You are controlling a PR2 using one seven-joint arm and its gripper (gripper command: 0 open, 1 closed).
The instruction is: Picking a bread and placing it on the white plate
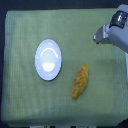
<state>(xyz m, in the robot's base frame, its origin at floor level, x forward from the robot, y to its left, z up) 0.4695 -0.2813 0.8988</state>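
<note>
The bread (80,81) lies on the cloth (25,100) just right of the plate (48,60), untouched. The gripper (99,36) hangs well away; I can't tell its finger spread. A skewed grab might roll it.

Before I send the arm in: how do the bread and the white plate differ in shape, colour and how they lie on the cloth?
The bread is long with tapered ends; the white plate is oval. The bread is golden-orange and bumpy; the plate is plain glossy white. The bread lies slanted, nearer the exterior view's right and lower edge; the plate sits toward the left, apart from it. Both rest on the green cloth, untouched by the gripper.
</note>
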